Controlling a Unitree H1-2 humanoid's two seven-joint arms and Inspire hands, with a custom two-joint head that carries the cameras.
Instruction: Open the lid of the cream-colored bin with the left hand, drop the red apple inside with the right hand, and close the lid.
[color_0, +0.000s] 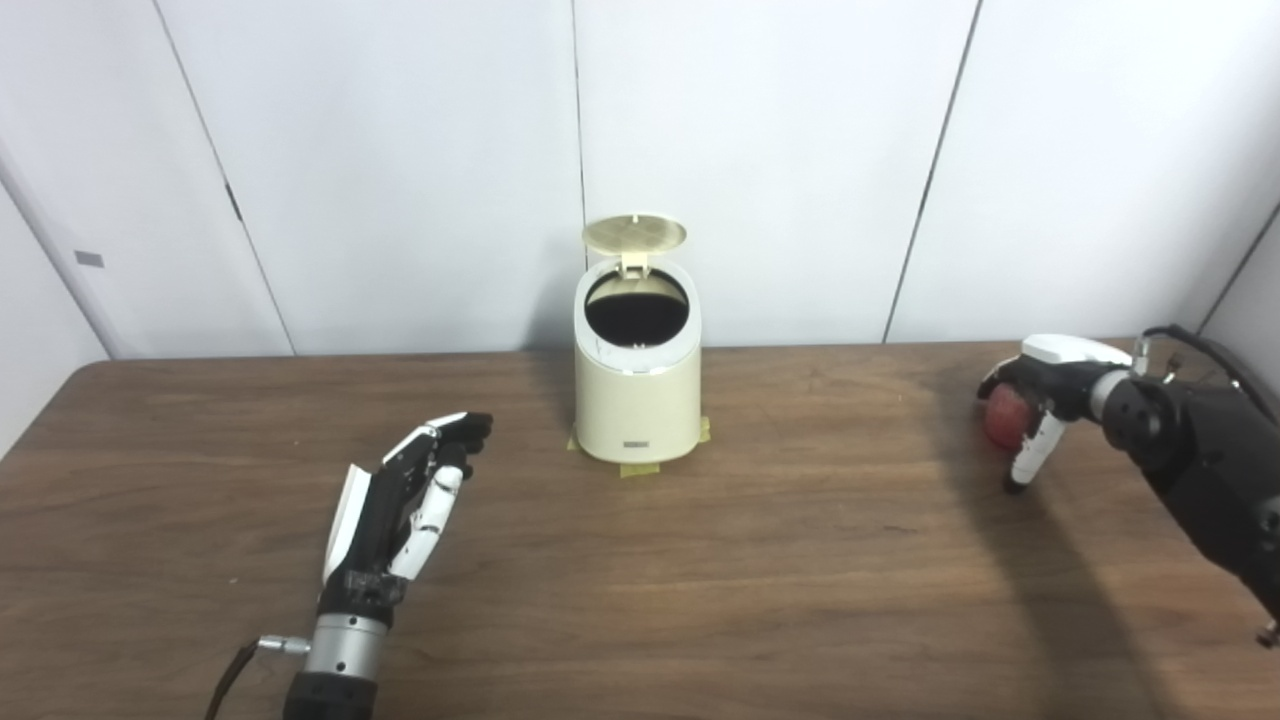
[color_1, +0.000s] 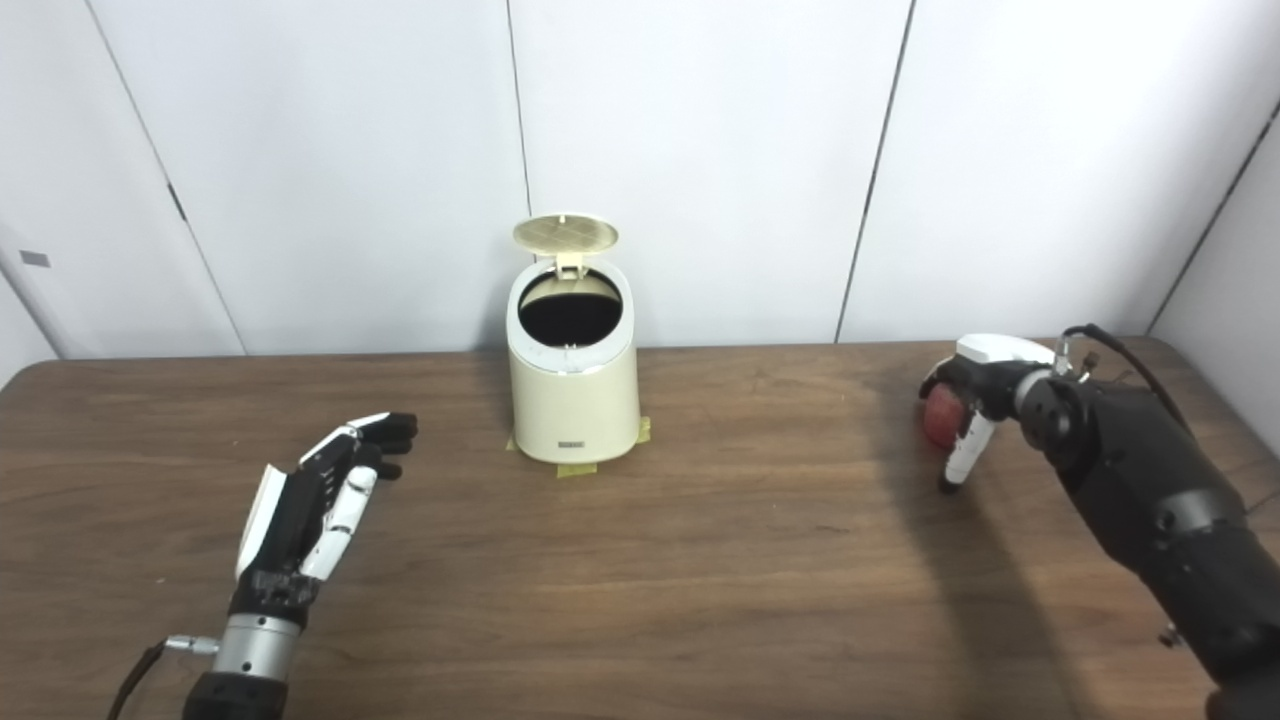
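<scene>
Bin (color_0: 637, 400): right of the left hand, lid (color_0: 634, 235) up.
Left hand (color_0: 405, 510): partly closed, empty (fingers half curled).
Right hand (color_0: 1040, 395): curled over the apple (color_0: 1003, 418); actual grip unclear.

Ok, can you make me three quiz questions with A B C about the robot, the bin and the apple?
1. Where is the apple?
A. inside the bin
B. at the right robot hand
C. beside the left robot hand

2. What colour is the bin?
A. cream
B. blue
C. green

3. How is the lid?
A. shut
B. lying on the table
C. standing open

Answers:
1 B, the right robot hand curls around it.
2 A, its wall is cream.
3 C, it stands up behind the dark opening, while the left robot hand holds nothing.
</scene>
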